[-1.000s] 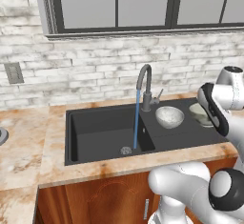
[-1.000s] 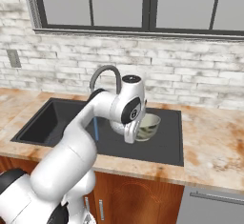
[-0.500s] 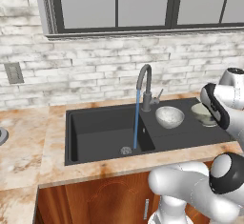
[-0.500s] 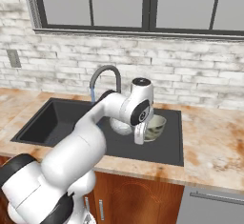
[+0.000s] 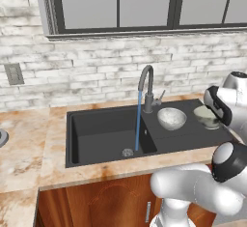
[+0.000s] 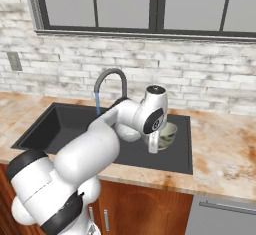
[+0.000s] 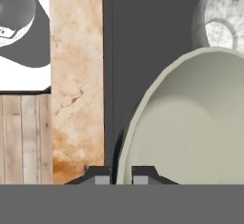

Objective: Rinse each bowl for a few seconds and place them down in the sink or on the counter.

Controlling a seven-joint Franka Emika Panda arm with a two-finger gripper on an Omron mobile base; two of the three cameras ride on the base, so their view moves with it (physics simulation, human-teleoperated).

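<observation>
Gripper (image 7: 120, 175) pinching the rim of a pale bowl (image 7: 190, 123) over the sink's (image 5: 183, 136) right shelf. Speckled bowl (image 5: 171, 118) just left, near the running tap (image 5: 146, 88); counter (image 5: 29, 148) around.

Black sink (image 5: 101, 132); mottled grey bowl (image 5: 171, 118); pale bowl (image 7: 190, 123); beige-orange marbled counter (image 5: 29, 148).

Sink (image 5: 106, 139) is set into bench (image 5: 29, 153). Tap (image 5: 146, 86) is mounted at sink's back, betw. deep basin and shallow side. Speckled bowl (image 5: 171, 118) is placed on shallow side, just right of tap; 2nd bowl (image 5: 204, 115) is seen further right.
</observation>
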